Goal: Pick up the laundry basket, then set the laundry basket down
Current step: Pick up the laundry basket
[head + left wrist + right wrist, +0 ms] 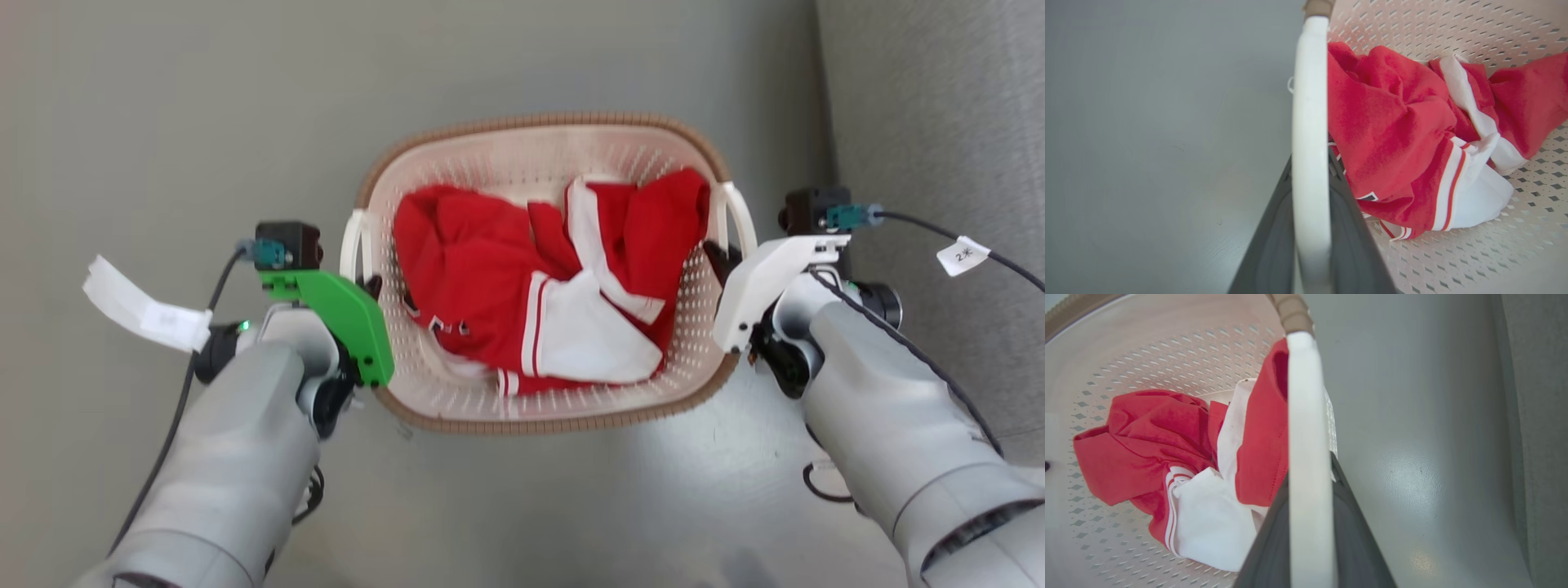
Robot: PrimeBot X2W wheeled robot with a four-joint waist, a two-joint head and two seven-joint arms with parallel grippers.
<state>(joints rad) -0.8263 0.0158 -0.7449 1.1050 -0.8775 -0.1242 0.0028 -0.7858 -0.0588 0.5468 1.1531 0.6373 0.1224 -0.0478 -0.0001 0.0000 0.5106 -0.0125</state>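
Observation:
The laundry basket (539, 122), cream-white and perforated with a brown woven rim, sits in the middle of the head view over grey floor. A crumpled red and white garment (539, 286) lies inside it. My left gripper (371, 286) is shut on the basket's white left handle (1309, 122), which runs between its dark fingers (1274, 228). My right gripper (717, 255) is likewise shut on the white right handle (1306, 416), with a dark finger (1355, 522) pressed against each side. I cannot tell whether the basket's base touches the floor.
Smooth grey floor (163, 122) surrounds the basket. A grey textured upright surface (939, 122) stands close along the right side, just beyond my right arm. Cables with white tags (963, 255) hang from both wrists.

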